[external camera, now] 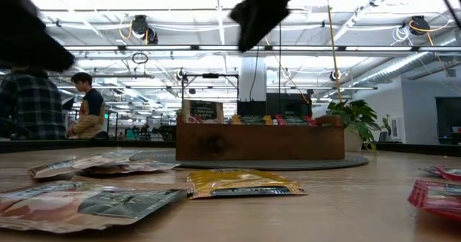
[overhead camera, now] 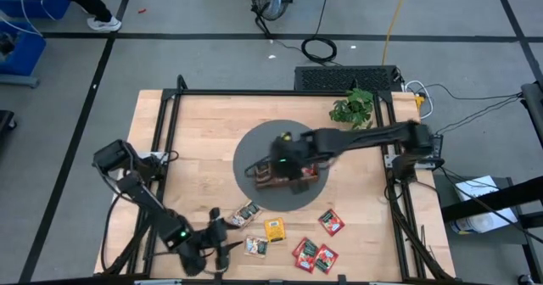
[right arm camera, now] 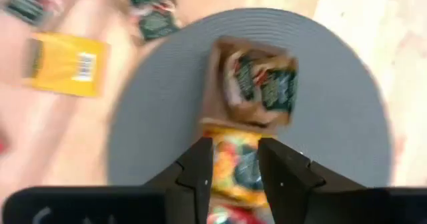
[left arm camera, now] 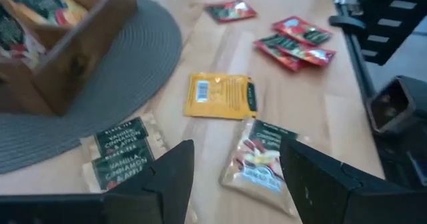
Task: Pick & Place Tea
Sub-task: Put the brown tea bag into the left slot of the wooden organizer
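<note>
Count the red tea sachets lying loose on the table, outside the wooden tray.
4: one red sachet alone nearer the mat, and three overlapping near the table's front edge. Others may sit hidden in the tray.

I am working in a large open-plan robotics lab or workshop: my wooden table is standing in a black metal frame on a grey floor marked with dark tape lines. Cables are trailing across that floor, exposed ducts and strip lights are running overhead, and people are standing at distant benches.
</note>
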Robot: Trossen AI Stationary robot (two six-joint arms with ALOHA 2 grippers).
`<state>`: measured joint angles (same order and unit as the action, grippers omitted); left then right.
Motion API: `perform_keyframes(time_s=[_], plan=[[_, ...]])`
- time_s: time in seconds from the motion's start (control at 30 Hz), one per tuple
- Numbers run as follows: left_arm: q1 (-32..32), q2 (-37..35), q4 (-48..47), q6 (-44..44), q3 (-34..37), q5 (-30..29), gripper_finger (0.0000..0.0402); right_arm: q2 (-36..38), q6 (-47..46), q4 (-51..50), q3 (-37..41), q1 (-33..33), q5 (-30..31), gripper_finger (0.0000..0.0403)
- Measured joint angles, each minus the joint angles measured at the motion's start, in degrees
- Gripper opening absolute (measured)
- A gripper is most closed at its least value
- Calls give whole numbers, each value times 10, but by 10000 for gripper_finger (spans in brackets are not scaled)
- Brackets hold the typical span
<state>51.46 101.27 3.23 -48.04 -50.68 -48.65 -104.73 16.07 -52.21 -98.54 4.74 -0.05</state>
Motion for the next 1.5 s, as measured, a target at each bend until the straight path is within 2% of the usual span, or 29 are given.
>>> perform_keyframes(time_s=[0.13,0.23,0.37,0.47,0.53,0.67,0.73,0.8,0.93,1.0,1.3,1.5], plan=[[-50,0,34,69,0,53,222,136,-38,128,190,12,34,49],[-85,0,58,128,0,83,201,247,-69,208,331,19,70,9],[-130,0,72,177,0,84,144,376,-131,349,508,29,82,11],[-173,0,96,203,0,89,101,450,-161,447,609,37,74,4],[-211,0,102,211,-2,124,75,482,-172,513,668,44,78,2],[-287,0,83,209,-26,235,23,516,-169,628,759,53,82,2],[-312,0,42,209,-49,259,7,524,-152,666,786,53,113,1],[-329,0,-34,208,-84,269,8,535,-144,674,793,48,150,1],[-346,0,-252,157,-180,291,11,548,-172,648,801,47,147,1],[-352,0,-328,123,-210,299,5,548,-171,636,806,47,141,1],[-355,14,-347,59,-217,322,15,550,-169,640,815,47,135,1],[-359,35,-346,71,-212,331,13,552,-183,643,815,47,135,1]])
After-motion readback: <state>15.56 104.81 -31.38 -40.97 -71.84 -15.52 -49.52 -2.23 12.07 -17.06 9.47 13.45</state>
